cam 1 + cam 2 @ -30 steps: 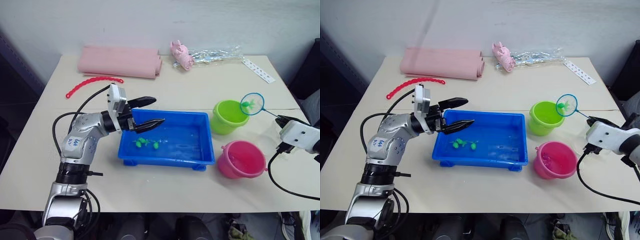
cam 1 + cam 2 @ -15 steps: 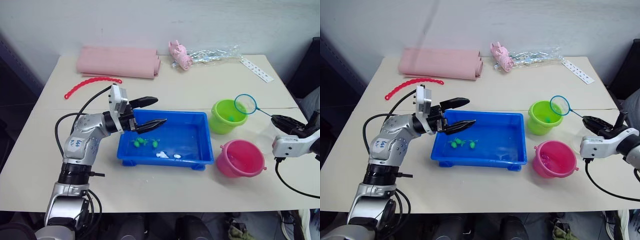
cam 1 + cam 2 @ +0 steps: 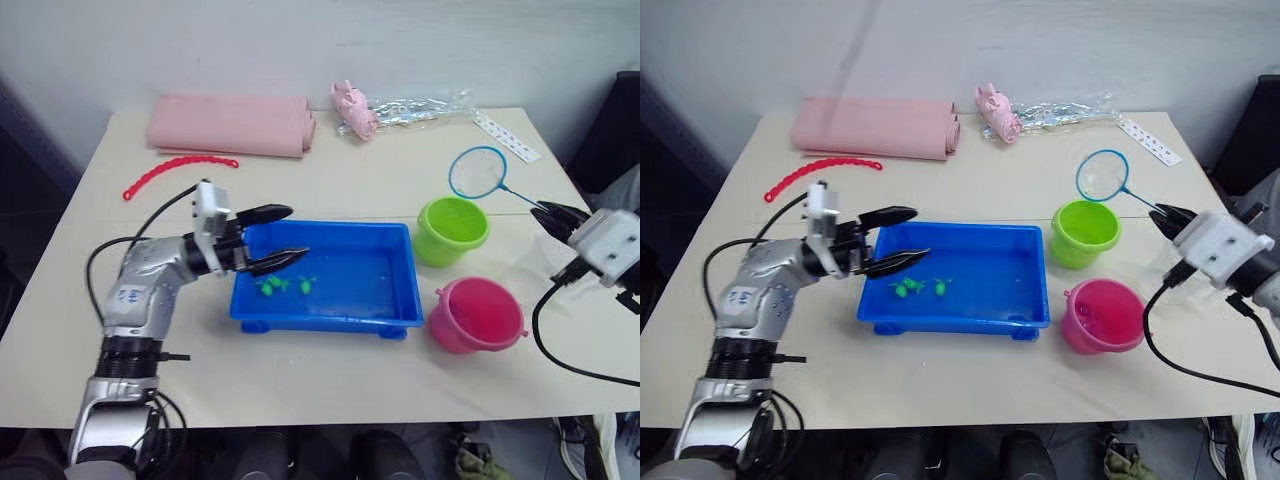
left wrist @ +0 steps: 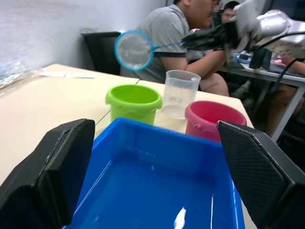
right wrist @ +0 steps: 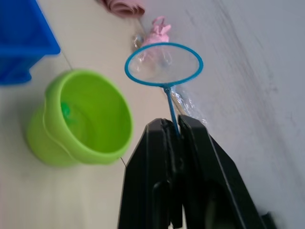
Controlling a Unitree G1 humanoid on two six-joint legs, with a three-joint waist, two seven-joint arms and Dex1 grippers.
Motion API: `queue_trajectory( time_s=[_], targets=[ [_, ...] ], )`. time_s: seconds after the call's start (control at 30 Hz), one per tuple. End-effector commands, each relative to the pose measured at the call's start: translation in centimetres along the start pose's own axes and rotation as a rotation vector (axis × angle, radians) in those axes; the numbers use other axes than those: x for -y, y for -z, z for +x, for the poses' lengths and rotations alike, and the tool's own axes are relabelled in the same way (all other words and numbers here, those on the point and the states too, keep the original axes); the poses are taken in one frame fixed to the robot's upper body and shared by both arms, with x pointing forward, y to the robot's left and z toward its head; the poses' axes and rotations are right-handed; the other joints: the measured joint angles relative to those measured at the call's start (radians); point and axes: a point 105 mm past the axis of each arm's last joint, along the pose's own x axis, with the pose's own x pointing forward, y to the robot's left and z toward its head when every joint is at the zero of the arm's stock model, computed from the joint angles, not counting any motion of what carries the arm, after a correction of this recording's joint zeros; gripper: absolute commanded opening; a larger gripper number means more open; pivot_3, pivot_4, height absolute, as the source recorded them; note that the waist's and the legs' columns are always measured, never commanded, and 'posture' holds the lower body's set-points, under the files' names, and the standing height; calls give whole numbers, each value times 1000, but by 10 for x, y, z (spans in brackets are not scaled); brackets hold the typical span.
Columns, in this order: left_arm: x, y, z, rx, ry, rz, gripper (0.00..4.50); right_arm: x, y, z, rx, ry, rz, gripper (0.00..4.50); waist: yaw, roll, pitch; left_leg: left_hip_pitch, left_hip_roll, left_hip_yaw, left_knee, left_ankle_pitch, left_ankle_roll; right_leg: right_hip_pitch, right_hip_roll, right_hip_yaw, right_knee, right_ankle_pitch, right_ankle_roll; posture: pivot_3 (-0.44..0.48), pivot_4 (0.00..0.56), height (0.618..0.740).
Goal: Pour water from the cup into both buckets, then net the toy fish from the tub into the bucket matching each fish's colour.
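The blue tub (image 3: 330, 227) holds water and three green toy fish (image 3: 270, 285) near its left end. My left gripper (image 3: 295, 233) hovers open over the tub's left rim, holding nothing. To the right stand the green bucket (image 3: 452, 230) and the pink bucket (image 3: 478, 315). One green fish (image 5: 66, 110) lies inside the green bucket. My right gripper (image 3: 550, 212) is shut on the net's stick, and the empty blue hoop of the net (image 3: 477, 172) hangs above the table behind the green bucket. The clear cup (image 4: 180, 93) stands upright between the buckets, on their far side from the tub.
Along the back of the table lie a folded pink cloth (image 3: 230, 125), a red beaded chain (image 3: 180, 170), a pink pig toy (image 3: 355, 108), a clear wrapper (image 3: 420, 103) and a white strip (image 3: 505, 135). A person (image 4: 186, 43) sits beyond the right side.
The green fish left the net and dropped into the green bucket. My right gripper then raised the empty net up and back, away from the bucket. The left gripper stayed over the tub.
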Motion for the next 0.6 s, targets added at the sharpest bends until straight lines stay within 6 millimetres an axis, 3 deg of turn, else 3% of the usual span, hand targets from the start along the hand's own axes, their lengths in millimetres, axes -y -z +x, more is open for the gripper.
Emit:
queue_trajectory(
  time_s=[0.03, 0.1, 0.27, 0.47, 0.6],
  targets=[
    [-5, -16, -42, -10, -24, 79, 4474, -24, -51, 17, 135, -262, 341, 0, -6, 0, 0, 0, 0, -1, 0, 0, 0, 0, 0, 0, 0, 0, 0, 0, 150, 740],
    [-6, -12, -54, -51, -45, 83, 4474, -41, -61, 23, 131, -358, 436, 0, -7, 0, 0, 0, 0, -1, 1, 0, 0, 0, -1, 0, 0, 0, 0, 0, 150, 740],
    [-4, 6, -88, -165, -86, 104, 4474, -81, -61, 38, 16, -523, 503, 0, -8, 0, 0, 0, 0, -2, 1, -1, 1, 0, -2, 0, -1, 0, 0, 0, 150, 740],
    [1, 11, -102, -196, -136, 81, 4474, -115, -54, 62, -94, -652, 433, 0, -11, 0, 0, -1, 0, -2, 2, -1, 1, -1, -3, 1, -1, 0, 0, 0, 150, 740],
    [3, 12, -104, -203, -154, 81, 4474, -125, -57, 82, -102, -721, 373, 0, -15, 1, 1, -1, 0, -2, 1, -1, 1, -2, -3, 1, 0, 0, 0, 0, 150, 740]
  ],
)
